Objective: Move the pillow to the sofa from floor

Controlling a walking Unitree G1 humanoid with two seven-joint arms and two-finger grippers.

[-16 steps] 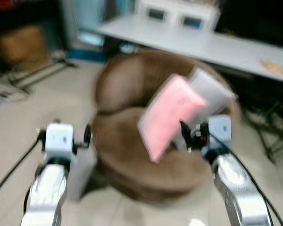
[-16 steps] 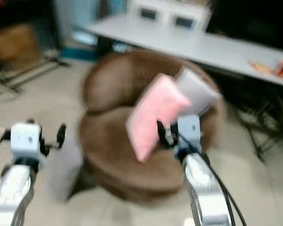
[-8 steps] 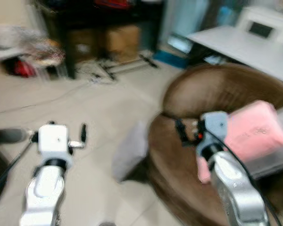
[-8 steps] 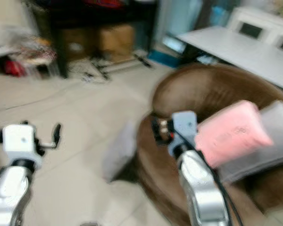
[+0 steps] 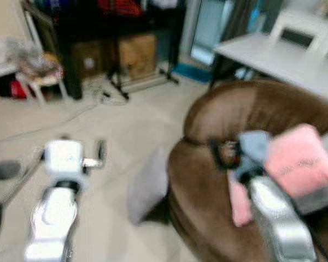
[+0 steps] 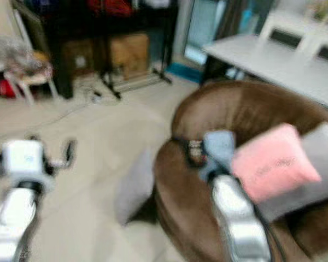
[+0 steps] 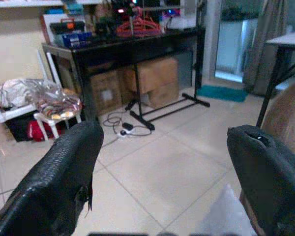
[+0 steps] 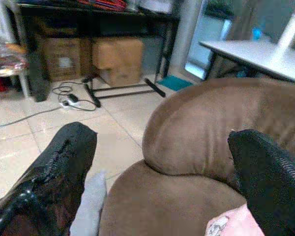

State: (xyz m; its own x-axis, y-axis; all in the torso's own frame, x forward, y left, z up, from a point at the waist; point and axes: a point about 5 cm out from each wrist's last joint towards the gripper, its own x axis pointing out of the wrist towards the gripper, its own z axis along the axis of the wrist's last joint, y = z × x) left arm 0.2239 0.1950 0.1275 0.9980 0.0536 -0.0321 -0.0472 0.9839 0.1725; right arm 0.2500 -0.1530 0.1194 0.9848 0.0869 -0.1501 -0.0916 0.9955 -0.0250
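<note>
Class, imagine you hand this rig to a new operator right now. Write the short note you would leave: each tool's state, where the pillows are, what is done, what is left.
Left tool: open, holding nothing, raised over the tiled floor.
Right tool: open, holding nothing, raised over the brown sofa.
On the sofa seat: a pink pillow leaning on a grey pillow.
Another grey pillow stands on the floor, propped against the sofa's front, between the two arms.
Done: two pillows are on the sofa.
Left: probably pick up the floor pillow and set it on the sofa. The head views are blurred, so check the aim first.
</note>
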